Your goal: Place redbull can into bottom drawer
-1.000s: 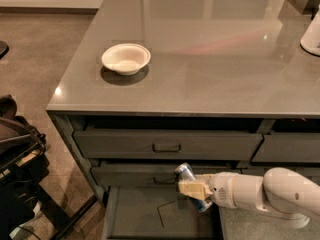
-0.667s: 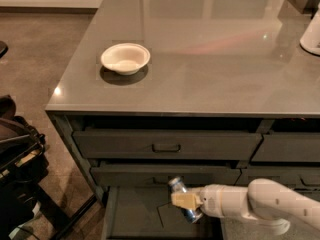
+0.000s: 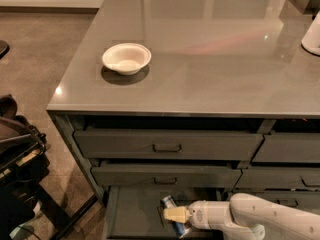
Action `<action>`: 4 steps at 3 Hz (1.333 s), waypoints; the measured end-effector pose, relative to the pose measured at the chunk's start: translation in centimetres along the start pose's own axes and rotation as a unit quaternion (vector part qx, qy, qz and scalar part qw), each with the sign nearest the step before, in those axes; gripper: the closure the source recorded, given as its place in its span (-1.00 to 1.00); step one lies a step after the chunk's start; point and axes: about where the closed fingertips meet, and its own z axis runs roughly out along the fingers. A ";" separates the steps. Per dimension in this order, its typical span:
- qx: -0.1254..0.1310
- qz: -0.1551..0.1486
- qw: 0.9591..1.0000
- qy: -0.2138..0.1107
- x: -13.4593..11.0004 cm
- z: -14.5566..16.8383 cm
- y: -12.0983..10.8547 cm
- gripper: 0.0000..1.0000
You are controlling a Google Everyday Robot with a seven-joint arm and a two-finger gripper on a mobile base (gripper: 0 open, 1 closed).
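**Desk:** Where is the redbull can?

**Field:** Inside the open bottom drawer, tilted, its blue top leaning far and left. A second ago it hung higher and further right, level with the front of the middle drawer. It has since dropped over the tray floor. Whether it touches that floor cannot be told.

**Desk:** And the end effector?

**Field:** Clamped across the can's middle, tan fingers pointing left. The white arm reaches in nearly level from the near right, low before the cabinet.

**Desk:** Surroundings?

**Field:** A white bowl sits on the left of the grey table, well apart from the can.
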 end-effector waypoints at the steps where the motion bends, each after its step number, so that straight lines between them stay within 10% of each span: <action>1: -0.006 0.008 1.000 0.004 0.8 0.7 -0.2 1.00; 4: 0.017 0.069 0.997 -0.015 1.5 6.0 -8.8 1.00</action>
